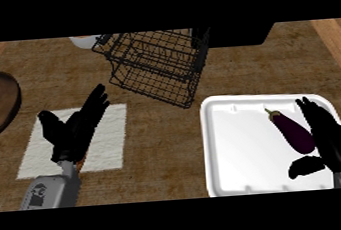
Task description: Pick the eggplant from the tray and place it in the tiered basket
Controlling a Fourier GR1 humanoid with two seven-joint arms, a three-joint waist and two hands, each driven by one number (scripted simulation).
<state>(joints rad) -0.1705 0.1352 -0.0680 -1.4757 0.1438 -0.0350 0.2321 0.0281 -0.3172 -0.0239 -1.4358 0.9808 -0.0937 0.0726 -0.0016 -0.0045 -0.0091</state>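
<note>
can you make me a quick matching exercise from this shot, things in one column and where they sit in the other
Things:
1. eggplant
2. tiered basket
3. left hand
4. right hand

Places:
A. above the white cloth at the left
B. open beside the eggplant, over the tray's right side
C. black wire, at the counter's far middle
D. lying on the white tray

Pairs: 1-D, 2-C, 3-A, 4-B

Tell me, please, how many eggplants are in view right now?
1. The eggplant lies on the white tray, toward its right side, just beside the right hand. None shows in the tiered basket, whose wire mesh hides little.
</note>
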